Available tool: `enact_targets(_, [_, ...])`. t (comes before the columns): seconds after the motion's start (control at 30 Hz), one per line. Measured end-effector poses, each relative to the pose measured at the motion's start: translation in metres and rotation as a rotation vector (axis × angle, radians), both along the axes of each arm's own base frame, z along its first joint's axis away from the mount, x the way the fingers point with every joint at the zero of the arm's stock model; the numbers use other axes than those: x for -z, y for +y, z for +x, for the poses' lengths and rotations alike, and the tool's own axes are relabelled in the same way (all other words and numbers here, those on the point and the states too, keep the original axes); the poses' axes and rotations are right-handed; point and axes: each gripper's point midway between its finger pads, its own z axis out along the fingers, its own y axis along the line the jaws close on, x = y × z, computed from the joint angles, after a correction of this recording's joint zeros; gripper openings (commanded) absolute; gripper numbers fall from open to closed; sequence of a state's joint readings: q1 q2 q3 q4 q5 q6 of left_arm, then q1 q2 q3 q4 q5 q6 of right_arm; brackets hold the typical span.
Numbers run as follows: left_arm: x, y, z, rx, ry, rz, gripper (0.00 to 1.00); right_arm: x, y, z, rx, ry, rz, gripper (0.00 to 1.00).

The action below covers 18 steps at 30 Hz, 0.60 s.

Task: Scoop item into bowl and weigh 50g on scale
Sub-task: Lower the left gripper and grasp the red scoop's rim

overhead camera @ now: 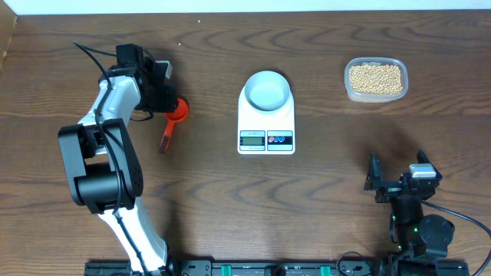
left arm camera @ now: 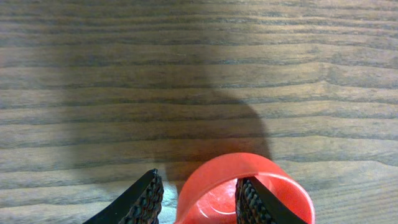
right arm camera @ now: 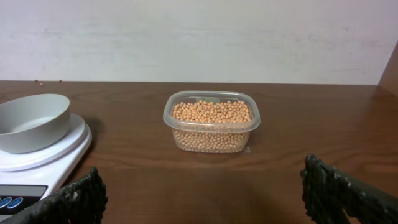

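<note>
Nothing can be read; the display [overhead camera: 252, 139] on the scale [overhead camera: 266, 123] is too small.

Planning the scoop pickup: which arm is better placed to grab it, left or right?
Left. The left gripper is at the red scoop, one finger inside the cup and one outside, not yet clamped. The right gripper hangs open far off on the other side, facing the bean tub.
</note>
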State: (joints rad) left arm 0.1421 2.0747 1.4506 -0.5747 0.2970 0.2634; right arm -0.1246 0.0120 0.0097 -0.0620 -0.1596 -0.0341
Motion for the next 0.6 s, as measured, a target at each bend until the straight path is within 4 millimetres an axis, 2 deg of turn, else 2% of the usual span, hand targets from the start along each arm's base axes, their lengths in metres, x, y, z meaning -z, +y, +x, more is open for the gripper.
enact_targets(0.6, [0.0056, 0.0025, -0.0002, -0.004, -0.007, 0.016, 0.33, 0.0, 0.0, 0.0, 0.0, 0.0, 0.0, 0.99])
